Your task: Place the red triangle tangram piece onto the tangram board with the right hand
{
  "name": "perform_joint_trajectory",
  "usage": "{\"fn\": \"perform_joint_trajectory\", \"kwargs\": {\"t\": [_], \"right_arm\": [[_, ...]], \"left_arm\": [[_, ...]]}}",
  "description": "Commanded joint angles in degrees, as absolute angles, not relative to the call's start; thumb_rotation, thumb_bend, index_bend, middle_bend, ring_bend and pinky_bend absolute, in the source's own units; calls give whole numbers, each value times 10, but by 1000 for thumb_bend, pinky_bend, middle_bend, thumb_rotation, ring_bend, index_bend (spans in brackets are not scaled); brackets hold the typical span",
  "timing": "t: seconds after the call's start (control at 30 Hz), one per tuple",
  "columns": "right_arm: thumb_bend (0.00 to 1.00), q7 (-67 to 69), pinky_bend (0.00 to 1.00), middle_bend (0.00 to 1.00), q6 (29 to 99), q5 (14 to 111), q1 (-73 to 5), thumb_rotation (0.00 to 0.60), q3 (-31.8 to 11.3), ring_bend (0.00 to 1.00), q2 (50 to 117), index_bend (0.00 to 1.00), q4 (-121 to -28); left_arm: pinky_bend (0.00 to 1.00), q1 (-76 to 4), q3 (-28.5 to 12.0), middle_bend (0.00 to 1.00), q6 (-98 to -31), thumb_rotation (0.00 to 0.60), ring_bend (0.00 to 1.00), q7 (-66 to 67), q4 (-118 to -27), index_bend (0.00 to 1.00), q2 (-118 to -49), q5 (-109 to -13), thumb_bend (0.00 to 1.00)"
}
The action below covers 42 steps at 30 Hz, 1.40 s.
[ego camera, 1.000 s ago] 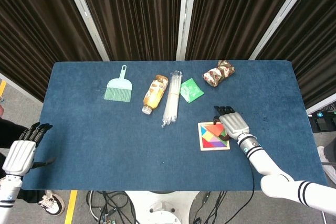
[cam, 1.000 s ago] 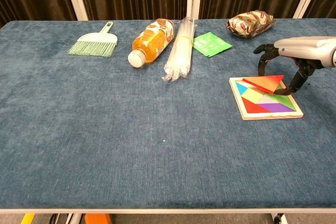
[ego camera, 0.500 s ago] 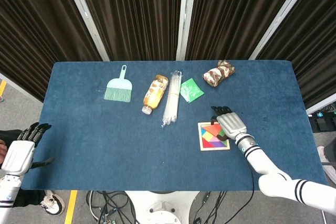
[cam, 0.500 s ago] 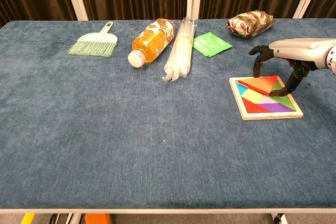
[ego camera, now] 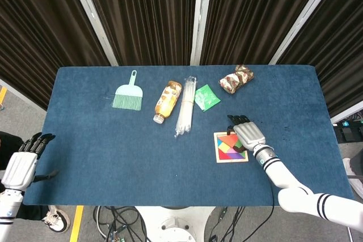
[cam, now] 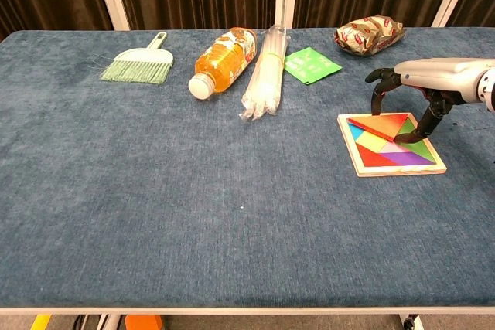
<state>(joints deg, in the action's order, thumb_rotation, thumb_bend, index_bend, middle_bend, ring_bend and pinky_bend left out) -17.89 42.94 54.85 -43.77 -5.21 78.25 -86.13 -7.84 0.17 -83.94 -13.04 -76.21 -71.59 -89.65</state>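
The wooden tangram board [cam: 348, 149] [ego camera: 216, 150] lies on the right of the blue table and is filled with coloured pieces. The red triangle [cam: 384, 124] [ego camera: 228, 138] lies almost flat along the board's far edge. My right hand [cam: 427, 81] [ego camera: 248, 134] arches over the far right part of the board, its fingertips still down on the triangle's two ends, pinching it. My left hand [ego camera: 21, 165] hangs off the table's left front corner, fingers apart and holding nothing; only the head view shows it.
Along the back stand a green hand brush [cam: 139, 66], an orange drink bottle on its side [cam: 223, 59], a bundle of clear straws [cam: 267, 71], a green packet [cam: 312, 64] and a patterned snack bag [cam: 369, 34]. Curtains hang behind the table.
The right hand has lowered the red triangle from a tilted hover above the board down into the board's far edge, shifting slightly left. The left hand has barely moved.
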Motion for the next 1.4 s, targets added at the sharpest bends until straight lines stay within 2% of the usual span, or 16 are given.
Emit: {"fn": "perform_joint_trajectory", "kwargs": {"t": [0.03, 0.57, 0.93, 1.03, 1.13, 1.27, 1.4], "right_arm": [[244, -181, 0, 0, 430, 548, -439, 600, -50, 0, 783, 408, -861], [240, -176, 0, 0, 437, 549, -440, 600, -46, 0, 775, 209, -868], [240, -152, 0, 0, 455, 570, -435, 600, -56, 0, 769, 177, -874], [243, -138, 0, 0, 465, 582, -431, 600, -62, 0, 774, 181, -867], [253, -129, 0, 0, 449, 574, -433, 600, -62, 0, 773, 247, -865], [337, -135, 0, 0, 450, 572, -431, 600, -57, 0, 773, 352, -863], [390, -142, 0, 0, 449, 563, -431, 600, -55, 0, 771, 385, -865]], "left_arm": [[172, -78, 2, 118, -839, 600, 50, -131, -761, 144, -716, -896, 0], [172, -78, 1, 118, -839, 600, 50, -128, -763, 144, -715, -896, 0], [173, -78, 1, 117, -839, 600, 50, -128, -764, 144, -715, -896, 0], [172, -79, 1, 117, -840, 600, 50, -129, -764, 144, -715, -897, 0], [173, -78, 1, 117, -840, 600, 50, -129, -764, 144, -715, -897, 0], [173, -78, 1, 118, -839, 600, 50, -131, -762, 144, -715, -897, 0], [173, -79, 1, 117, -840, 600, 50, -131, -762, 144, -715, -898, 0]]}}
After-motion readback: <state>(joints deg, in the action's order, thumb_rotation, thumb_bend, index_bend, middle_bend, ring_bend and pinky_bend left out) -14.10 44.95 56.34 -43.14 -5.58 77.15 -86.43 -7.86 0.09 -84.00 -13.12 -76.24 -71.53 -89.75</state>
